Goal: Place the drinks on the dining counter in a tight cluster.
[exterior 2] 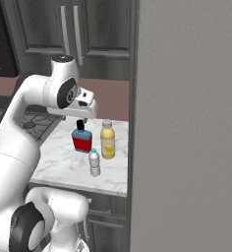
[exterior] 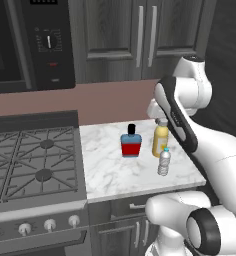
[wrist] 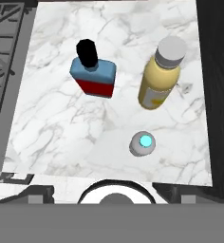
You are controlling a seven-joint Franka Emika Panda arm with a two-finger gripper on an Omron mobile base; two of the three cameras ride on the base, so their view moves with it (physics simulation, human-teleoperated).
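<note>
You see three bottles upright on the marble worktop (exterior: 110, 170) right of the gas stove (exterior: 32, 160): red-and-blue bottle (exterior: 131, 143) far left, yellow bottle (exterior: 160, 138) far right, water bottle (exterior: 164, 162) nearest. Your gripper hangs above them, jaws wide, holding nothing.

Place: home kitchen
Evidence, left of frame: gas stove (exterior: 32, 160), oven (exterior: 35, 42) above
Evidence, top: dark cabinets (exterior: 140, 37)
Evidence, centre: marble surface (exterior: 110, 170)

Nothing crosses in front of the yellow bottle (exterior: 160, 142); its cap and shoulder are in view. The stove (exterior: 30, 160) runs off the left edge. The water bottle (wrist: 142, 143) shows top-down, label unreadable.
</note>
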